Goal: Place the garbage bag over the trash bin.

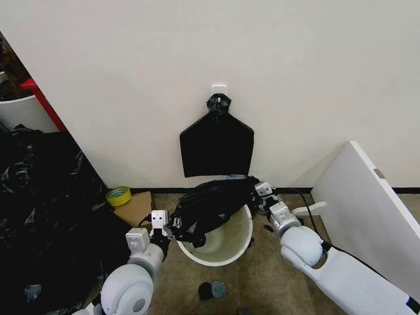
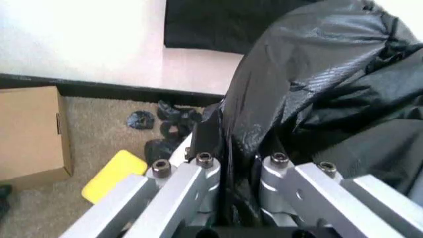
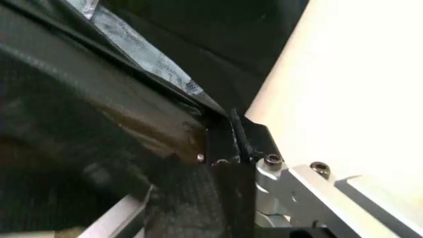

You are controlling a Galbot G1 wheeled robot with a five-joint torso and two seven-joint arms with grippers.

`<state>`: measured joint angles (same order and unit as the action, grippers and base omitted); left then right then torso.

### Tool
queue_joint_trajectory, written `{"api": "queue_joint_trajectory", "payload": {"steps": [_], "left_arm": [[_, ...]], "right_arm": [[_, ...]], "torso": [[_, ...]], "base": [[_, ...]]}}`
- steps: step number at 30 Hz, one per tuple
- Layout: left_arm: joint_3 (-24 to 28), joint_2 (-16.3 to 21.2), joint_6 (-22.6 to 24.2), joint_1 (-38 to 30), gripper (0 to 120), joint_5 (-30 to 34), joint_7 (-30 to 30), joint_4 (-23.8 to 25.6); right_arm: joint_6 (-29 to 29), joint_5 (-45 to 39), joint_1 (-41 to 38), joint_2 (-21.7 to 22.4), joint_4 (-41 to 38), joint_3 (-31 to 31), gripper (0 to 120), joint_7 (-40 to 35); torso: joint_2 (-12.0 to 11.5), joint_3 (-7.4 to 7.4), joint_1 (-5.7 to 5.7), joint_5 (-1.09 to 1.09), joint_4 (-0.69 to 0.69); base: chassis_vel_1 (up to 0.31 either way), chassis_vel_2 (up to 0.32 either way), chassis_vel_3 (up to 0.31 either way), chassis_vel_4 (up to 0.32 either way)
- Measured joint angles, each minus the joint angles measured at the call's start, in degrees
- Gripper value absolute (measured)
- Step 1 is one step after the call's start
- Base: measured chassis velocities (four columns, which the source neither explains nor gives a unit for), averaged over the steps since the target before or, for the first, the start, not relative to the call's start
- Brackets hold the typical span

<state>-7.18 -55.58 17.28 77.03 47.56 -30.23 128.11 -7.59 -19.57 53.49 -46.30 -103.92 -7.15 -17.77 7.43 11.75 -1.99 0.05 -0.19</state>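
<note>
half the trash bin (image 1: 226, 248) under garbage bag (image 1: 213, 203)

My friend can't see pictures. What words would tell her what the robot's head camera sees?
Two robot grippers hold a crinkled black garbage bag stretched over a round white trash bin on the floor by a wall: the left gripper pinches its near-left edge, the right gripper its far-right edge. A flat black bundle hangs on the wall above.
</note>
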Motion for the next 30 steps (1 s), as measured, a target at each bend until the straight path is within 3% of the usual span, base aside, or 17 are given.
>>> {"api": "queue_joint_trajectory", "payload": {"steps": [7,11,15,20,25,30], "left_arm": [[-0.1,-0.3,-0.4,-0.6,5,0.0,-0.1,0.6],[-0.2,-0.9,-1.2,-1.7,5,0.1,0.1,0.0],[-0.4,-1.1,-1.8,-2.3,5,0.5,0.3,-0.6],[-0.8,-1.1,-3.0,-3.1,5,1.8,0.7,-1.9],[-1.0,-1.1,-3.4,-3.6,5,2.0,0.8,-2.6],[-0.8,-1.1,-3.4,-3.8,5,2.0,0.9,-2.8]], "right_arm": [[10.9,-3.5,1.4,1.4,3.0,1.5,4,9.7],[16.6,-8.5,2.3,1.4,2.1,2.5,20,11.9],[17.9,-10.2,3.4,1.6,-0.2,3.4,31,10.2],[7.9,-16.1,7.1,1.9,-11.7,4.6,53,-9.0],[4.2,-21.2,10.0,3.3,-21.0,4.2,70,-12.2],[0.0,-19.8,11.6,5.6,-28.3,2.0,86,-8.1]], "torso": [[0.0,0.0,0.0,-0.01,-0.01],[0.0,0.0,0.0,-0.01,0.0],[0.0,0.0,0.0,-0.01,0.0],[0.0,0.0,0.0,-0.02,-0.01],[0.0,0.0,0.0,-0.01,-0.01],[0.0,-0.01,0.0,-0.03,-0.01]], "base": [[0.0,0.0,0.0,0.0],[0.0,0.0,0.0,0.0],[0.0,0.0,0.0,0.0],[0.0,0.0,0.0,0.0],[0.0,0.0,0.0,0.0],[0.0,0.0,0.0,0.0]]}}
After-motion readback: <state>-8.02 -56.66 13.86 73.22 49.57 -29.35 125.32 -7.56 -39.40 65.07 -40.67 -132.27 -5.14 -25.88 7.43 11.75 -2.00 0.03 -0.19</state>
